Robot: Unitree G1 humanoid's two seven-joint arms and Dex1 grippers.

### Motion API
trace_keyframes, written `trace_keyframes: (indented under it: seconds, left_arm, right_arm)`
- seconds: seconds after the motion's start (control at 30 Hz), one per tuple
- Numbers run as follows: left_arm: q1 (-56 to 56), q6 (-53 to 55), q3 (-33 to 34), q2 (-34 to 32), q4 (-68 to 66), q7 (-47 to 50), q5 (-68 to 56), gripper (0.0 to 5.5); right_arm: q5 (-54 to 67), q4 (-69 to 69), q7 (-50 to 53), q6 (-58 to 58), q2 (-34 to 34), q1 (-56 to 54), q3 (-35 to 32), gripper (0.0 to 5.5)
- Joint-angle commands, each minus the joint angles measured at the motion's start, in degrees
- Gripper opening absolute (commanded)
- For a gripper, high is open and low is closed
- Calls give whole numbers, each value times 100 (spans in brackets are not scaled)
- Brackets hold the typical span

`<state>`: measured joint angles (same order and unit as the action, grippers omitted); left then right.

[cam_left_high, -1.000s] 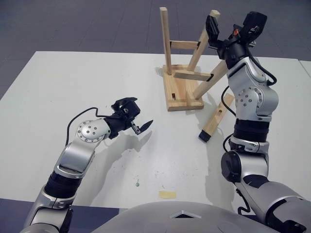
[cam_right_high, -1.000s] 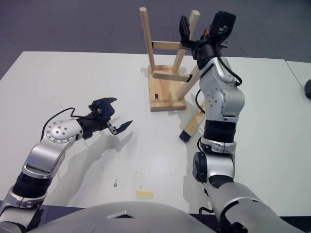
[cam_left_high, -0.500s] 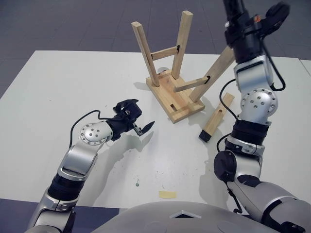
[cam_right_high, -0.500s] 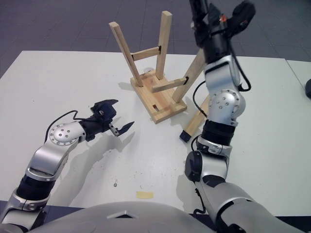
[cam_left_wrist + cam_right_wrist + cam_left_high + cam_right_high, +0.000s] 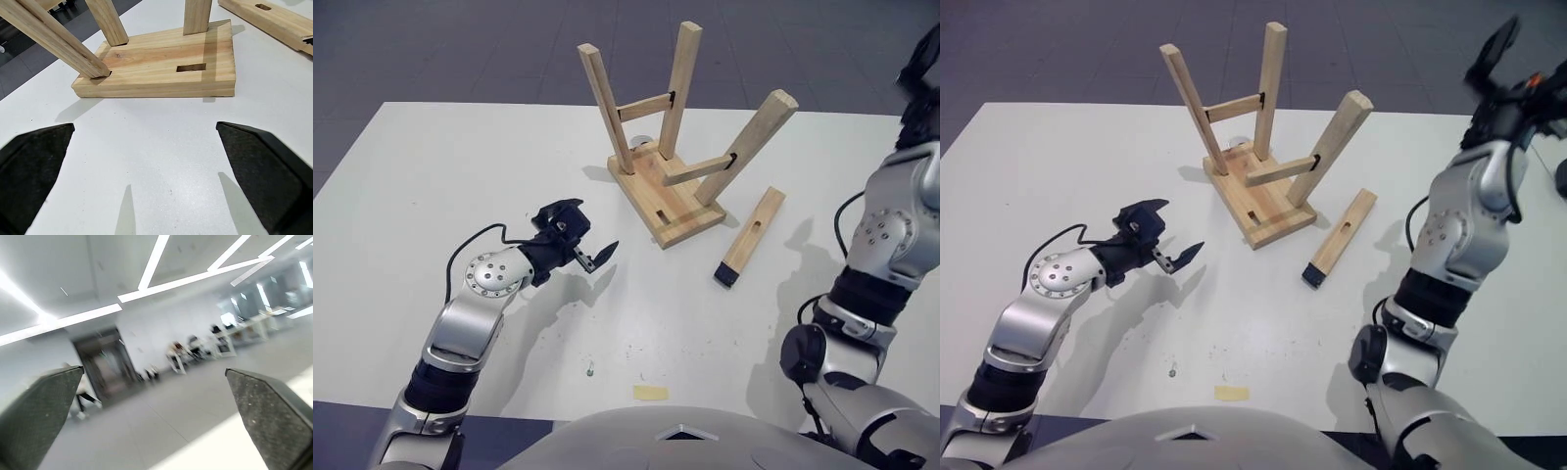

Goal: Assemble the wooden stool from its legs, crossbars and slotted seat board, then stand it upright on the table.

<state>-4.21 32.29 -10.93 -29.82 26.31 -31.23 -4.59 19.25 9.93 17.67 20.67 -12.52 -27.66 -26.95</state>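
Both wide open, empty: left gripper [image 5: 590, 233] near-left of inverted stool [image 5: 668, 204], right gripper [image 5: 154, 416] raised right; loose leg [image 5: 749, 233] lies beside it.

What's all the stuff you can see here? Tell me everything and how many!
table: one, white, under everything.
seat board: one, pale wood, on the table, one slot empty.
legs: three, pale wood, standing up from the seat board.
crossbars: two, pale wood, one joining two legs, one fixed to a single leg.
loose leg: one, pale wood, dark end, flat on table right of seat board.
paper scrap: one, yellow, near table's front edge.
left gripper: one, black, open, over the table.
right gripper: one, black, open, raised at right.
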Motion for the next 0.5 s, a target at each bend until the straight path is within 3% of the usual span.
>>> trace_keyframes:
  seconds: [0.03,0.3,0.5]
  left_arm:
    - [-35,47,-69,-67,41,-84,24,540]
    - [74,23,-152,-118,70,-88,89,540]
    - [4,46,-152,-65,64,-82,68,540]
  right_arm:
    - [89,598,296,1010,449,722,210,536]
    - [699,1539,555,3914,1193,1447,596,536]
    - [269,1104,492,4234,1283,1604,974,536]
